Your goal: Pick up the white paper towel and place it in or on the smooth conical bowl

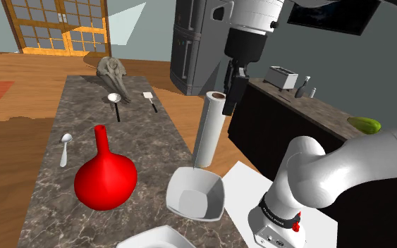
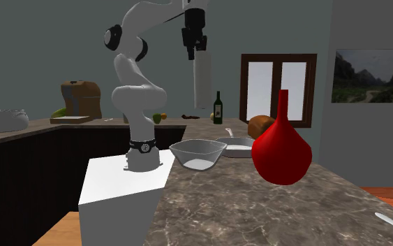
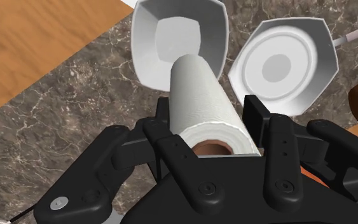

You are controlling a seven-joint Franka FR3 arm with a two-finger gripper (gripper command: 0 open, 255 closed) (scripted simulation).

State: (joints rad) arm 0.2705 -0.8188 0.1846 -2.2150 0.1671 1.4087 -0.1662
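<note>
Grey-veined marble tops the long kitchen counter, with wood flooring beyond it and dark cabinets behind the arm. Near the counter's edge on the stand's side sits the white, smooth-walled conical bowl with a squarish rim. It is empty. A glossy red long-necked vase stands beside it, toward the counter's middle, and a shallow white eight-sided dish lies just beside the bowl.

The white paper towel roll with a brown cardboard core hangs in the air, lifted clear of the counter. Its long axis runs close to vertical, straight down from the hand. The all-black two-finger gripper pinches it near the top end, with the fingers pressed against opposite sides of the roll.

Seen along the gripper, the roll's lower end falls over the bowl's hollow, toward one wall rather than dead centre. The second exterior view shows open air between that end and the rim. The bowl therefore lies almost directly beneath the roll, so the coming move looks like a plain descent, perhaps with a small nudge toward the bowl's centre.
</note>
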